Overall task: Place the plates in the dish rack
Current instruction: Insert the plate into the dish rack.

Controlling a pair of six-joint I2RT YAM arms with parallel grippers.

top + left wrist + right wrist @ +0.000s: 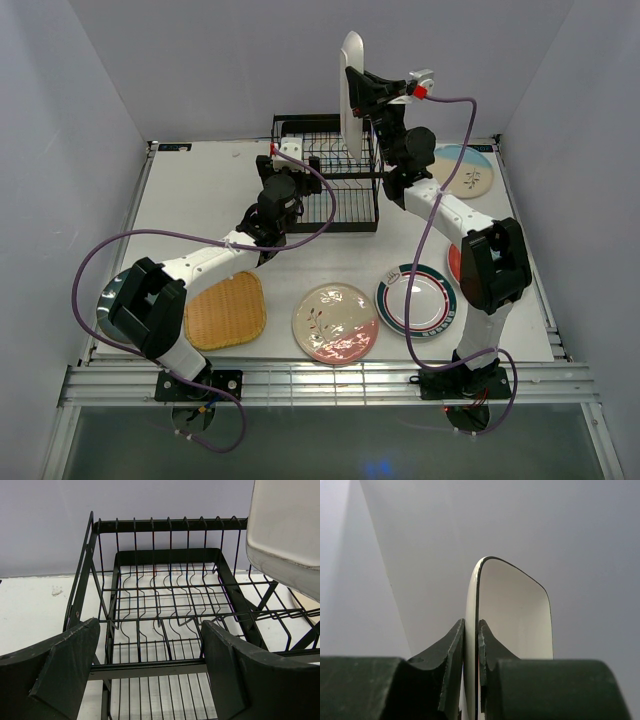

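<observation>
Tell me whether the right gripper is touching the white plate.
Touching. The right wrist view shows the right gripper clamped on the white plate, no gap either side.

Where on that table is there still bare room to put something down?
Bare table lies left of the dish rack, and in a strip between it and the front plates. The front row is crowded: yellow woven plate, floral plate, rimmed plate.

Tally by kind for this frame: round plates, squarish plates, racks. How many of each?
Round plates: 5 (blue-sprig, teal-rimmed, pink floral, red, dark)
Squarish plates: 2 (yellow woven, white, held by right gripper)
Dish rack: 1
Total: 8
</observation>
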